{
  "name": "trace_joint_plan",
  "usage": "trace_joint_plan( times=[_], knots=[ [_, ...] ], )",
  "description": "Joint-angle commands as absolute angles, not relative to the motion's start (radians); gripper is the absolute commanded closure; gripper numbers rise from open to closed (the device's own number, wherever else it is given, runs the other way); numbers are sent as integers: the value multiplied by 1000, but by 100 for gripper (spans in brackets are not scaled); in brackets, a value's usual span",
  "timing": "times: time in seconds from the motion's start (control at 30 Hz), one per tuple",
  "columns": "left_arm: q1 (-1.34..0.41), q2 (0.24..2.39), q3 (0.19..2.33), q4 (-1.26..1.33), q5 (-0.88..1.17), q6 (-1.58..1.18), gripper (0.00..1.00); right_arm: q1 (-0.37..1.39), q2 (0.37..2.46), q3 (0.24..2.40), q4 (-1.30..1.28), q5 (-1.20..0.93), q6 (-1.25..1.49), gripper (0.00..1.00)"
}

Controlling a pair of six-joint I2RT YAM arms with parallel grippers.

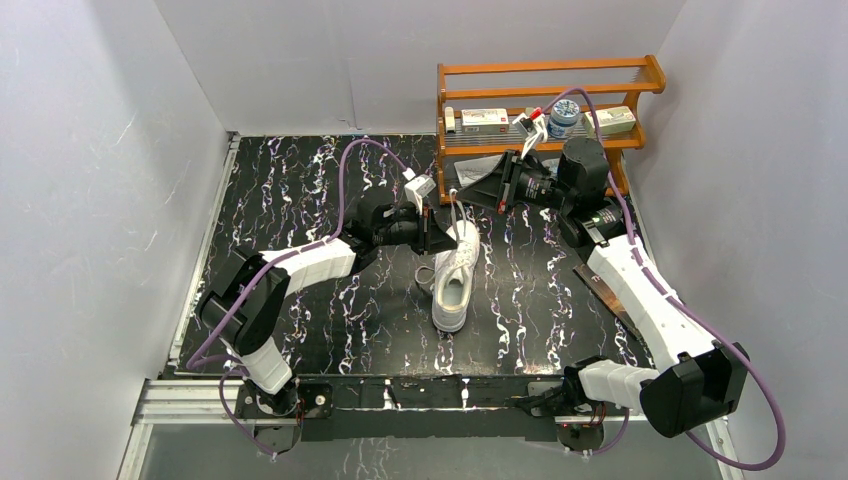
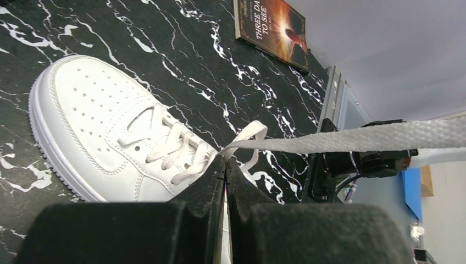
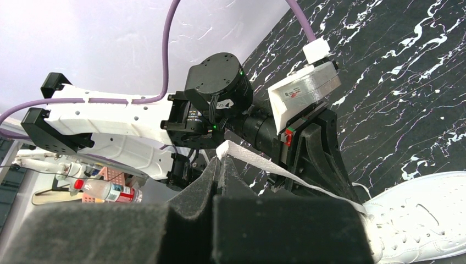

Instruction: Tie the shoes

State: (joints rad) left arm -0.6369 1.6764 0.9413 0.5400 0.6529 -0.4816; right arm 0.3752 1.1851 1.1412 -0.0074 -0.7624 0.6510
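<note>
The white sneaker (image 1: 453, 285) lies mid-table with its toe toward the far edge; the left wrist view shows its laced front (image 2: 104, 121). My left gripper (image 1: 433, 236) is above the shoe's laces, its fingers (image 2: 211, 181) shut on a white lace. The same lace (image 2: 357, 137) runs taut from there up to my right gripper (image 1: 463, 192), which is raised behind the shoe and shut on the lace end (image 3: 228, 149). That lace slopes down to the sneaker (image 3: 423, 220). My left gripper's body (image 3: 313, 148) is right under it.
A wooden rack (image 1: 545, 75) with bottles and boxes stands at the back right, close behind my right arm. A paperback book (image 2: 272, 27) lies on the black marbled table (image 1: 290, 200) to the right of the shoe. White walls enclose three sides.
</note>
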Motion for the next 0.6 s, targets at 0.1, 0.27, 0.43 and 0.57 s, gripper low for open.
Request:
trace_joint_plan(
  times=[0.1,0.27,0.43,0.57],
  knots=[
    [-630,1643,983,507,606,-415,100,377,1169,1186,32,-775,647,100],
    [-630,1596,964,501,585,-389,100,376,1169,1189,34,-773,647,100],
    [-630,1568,926,577,641,-398,100,377,1159,1209,14,-744,637,100],
    [-630,1596,931,609,678,-408,100,377,1167,1218,19,-757,642,100]
  ],
)
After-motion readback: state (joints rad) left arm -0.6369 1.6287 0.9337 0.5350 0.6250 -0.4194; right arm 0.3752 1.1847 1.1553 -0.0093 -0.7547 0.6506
